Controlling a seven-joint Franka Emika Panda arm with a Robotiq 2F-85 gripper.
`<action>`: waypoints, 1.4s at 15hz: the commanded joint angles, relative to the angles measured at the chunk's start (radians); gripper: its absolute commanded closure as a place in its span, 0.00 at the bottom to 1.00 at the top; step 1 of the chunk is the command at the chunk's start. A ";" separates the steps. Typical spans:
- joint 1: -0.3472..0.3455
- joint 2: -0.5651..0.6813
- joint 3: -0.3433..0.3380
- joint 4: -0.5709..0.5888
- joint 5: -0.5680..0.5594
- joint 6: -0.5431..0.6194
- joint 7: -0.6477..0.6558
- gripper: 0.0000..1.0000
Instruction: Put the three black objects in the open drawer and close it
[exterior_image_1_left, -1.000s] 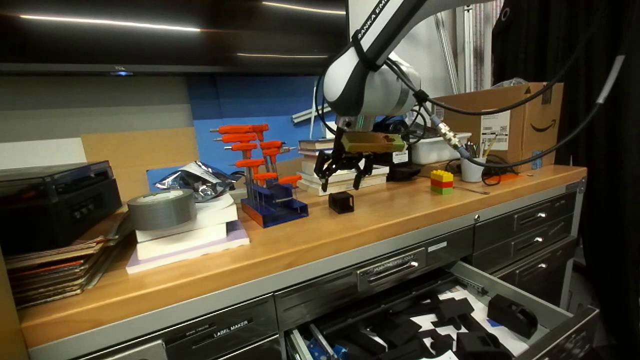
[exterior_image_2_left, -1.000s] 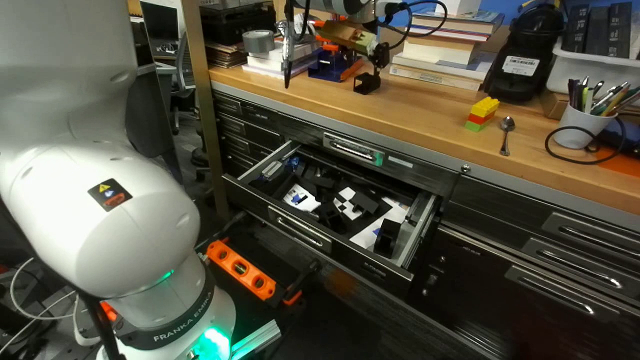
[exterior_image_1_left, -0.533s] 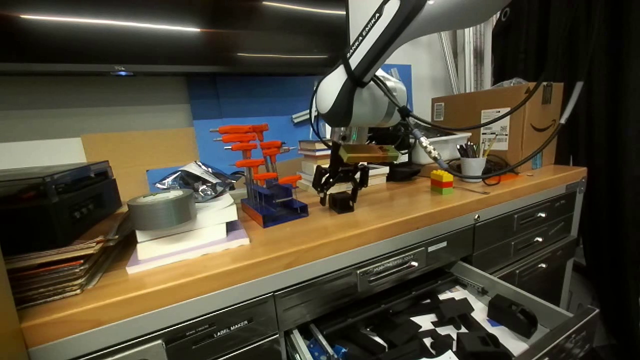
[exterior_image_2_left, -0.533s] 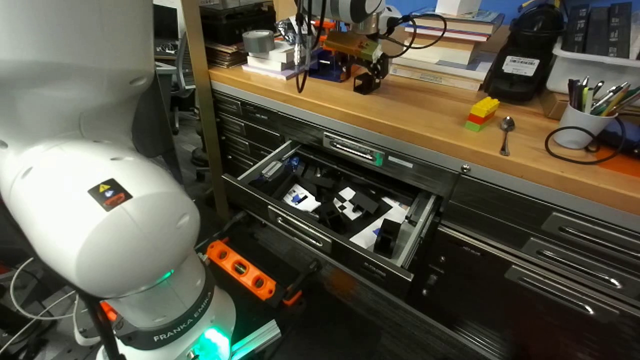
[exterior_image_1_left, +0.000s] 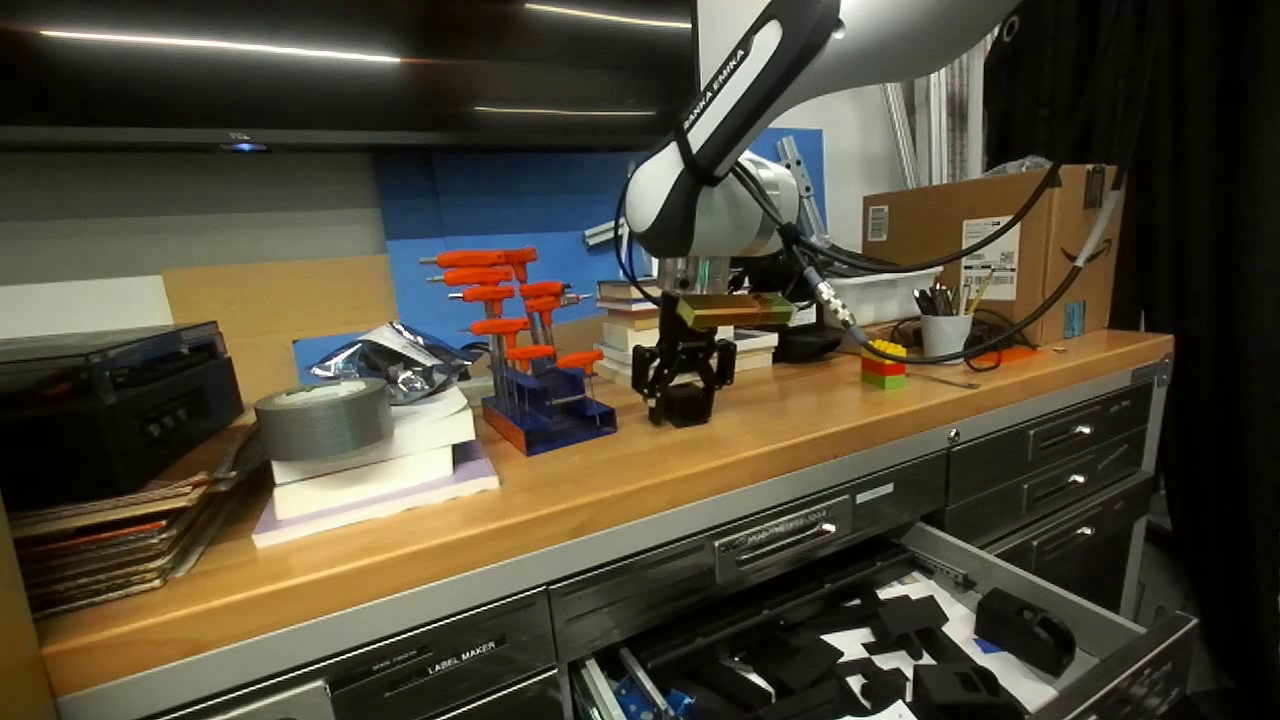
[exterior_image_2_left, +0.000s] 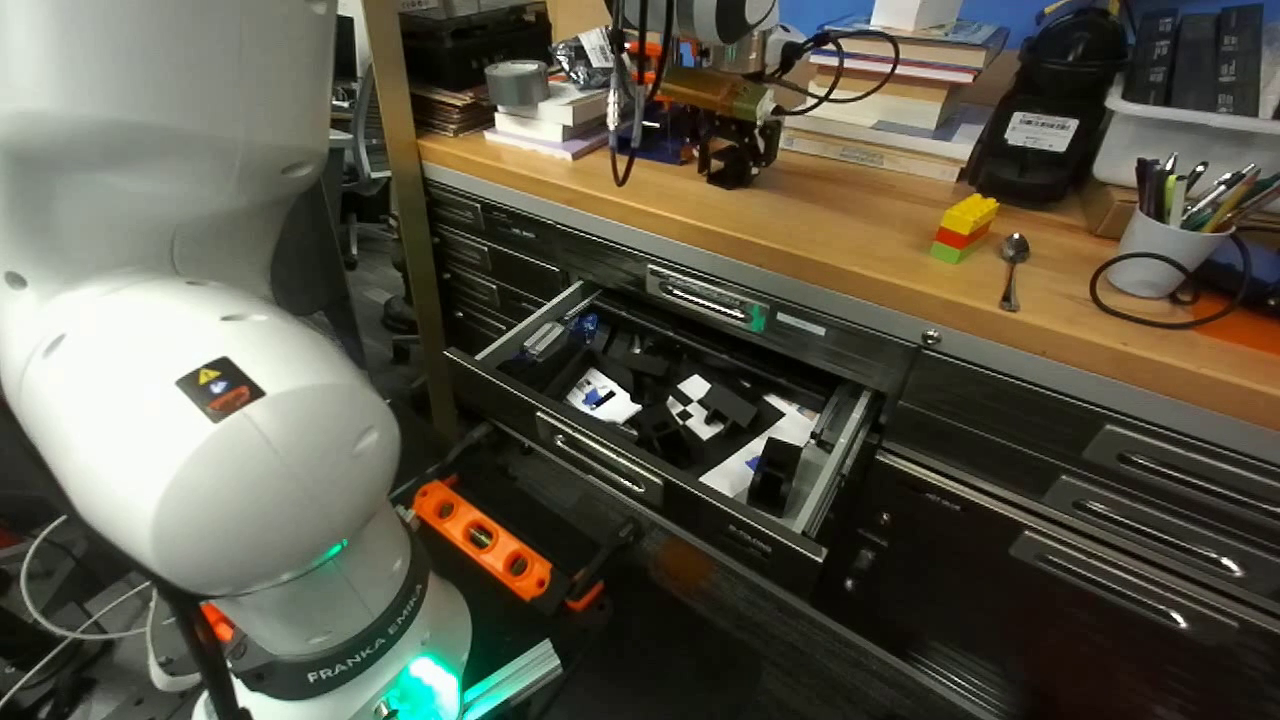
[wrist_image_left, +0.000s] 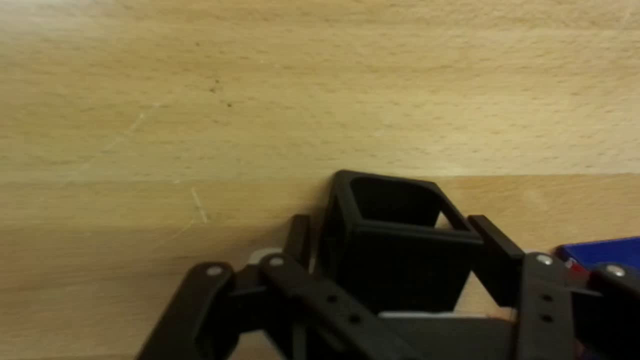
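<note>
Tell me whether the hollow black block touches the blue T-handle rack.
Apart: in an exterior view, wooden tabletop shows between the hollow black block and the blue T-handle rack.

We note the hollow cube (wrist_image_left: 400, 265) plain black, the benchtop (wrist_image_left: 200, 135) tan, grain-streaked. Toy-brick stack (exterior_image_2_left: 964, 229): banded yellow, red, green.

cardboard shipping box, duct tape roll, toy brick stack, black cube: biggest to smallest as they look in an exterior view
In an exterior view:
1. Cardboard shipping box
2. Duct tape roll
3. Toy brick stack and black cube: too alike to rank
</note>
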 joint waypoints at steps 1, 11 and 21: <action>0.017 0.032 -0.019 0.079 -0.031 -0.073 0.003 0.51; 0.082 -0.005 -0.055 0.118 -0.156 -0.341 0.141 0.73; 0.119 -0.379 -0.061 -0.250 -0.212 -0.267 0.539 0.73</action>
